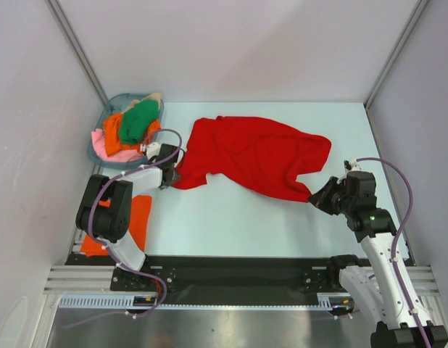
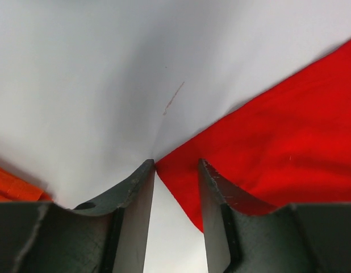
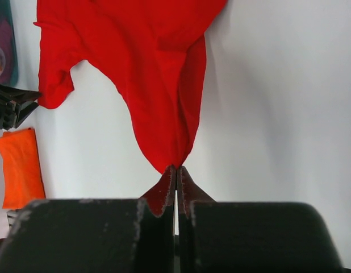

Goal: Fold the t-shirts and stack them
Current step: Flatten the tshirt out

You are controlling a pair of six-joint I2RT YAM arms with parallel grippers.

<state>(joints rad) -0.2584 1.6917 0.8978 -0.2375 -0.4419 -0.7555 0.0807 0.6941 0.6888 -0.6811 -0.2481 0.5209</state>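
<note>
Your right pincer (image 3: pixel 176 170) is clamped shut on the nearest corner of the red t-shirt (image 1: pixel 253 156); your left pincer (image 2: pixel 176 166) stands half-open astride its left edge, gripping nothing.

no legible text, label, brand, number or sign anywhere, red t-shirt (image 1: pixel 253 156) included.
</note>
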